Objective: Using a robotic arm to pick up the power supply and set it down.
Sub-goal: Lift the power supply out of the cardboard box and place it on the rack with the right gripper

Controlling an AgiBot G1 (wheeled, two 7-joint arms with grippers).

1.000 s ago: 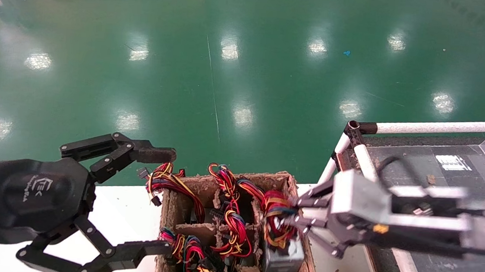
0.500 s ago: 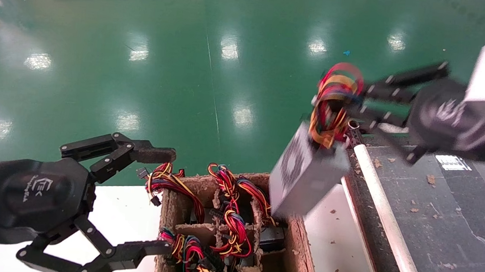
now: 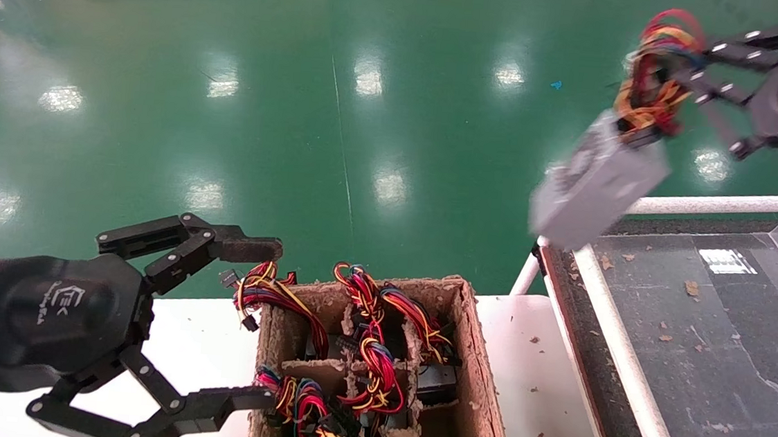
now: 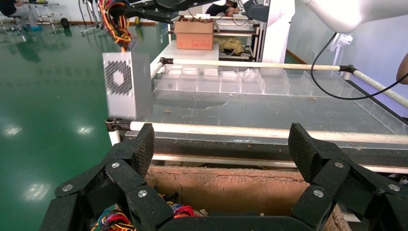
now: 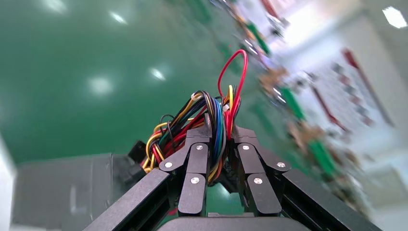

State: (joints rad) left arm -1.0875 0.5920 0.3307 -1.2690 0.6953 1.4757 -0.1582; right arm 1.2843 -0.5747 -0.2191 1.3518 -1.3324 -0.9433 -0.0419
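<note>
Right gripper pinching wire bundle, power supply dangling above rail; left gripper idling wide open beside carton

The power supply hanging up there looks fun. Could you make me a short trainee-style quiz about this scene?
1. True or false: the right tool grips the power supply by its metal box.
2. Multiple choice: the power supply hangs A) inside the carton, B) in the air near the railed table's corner, C) in the left tool.
3. Fill in: the left tool, beside the carton, is ____ and holds nothing.

Key
1. False: it is shut on the wire bundle, and the box dangles below.
2. B.
3. Open.
</note>
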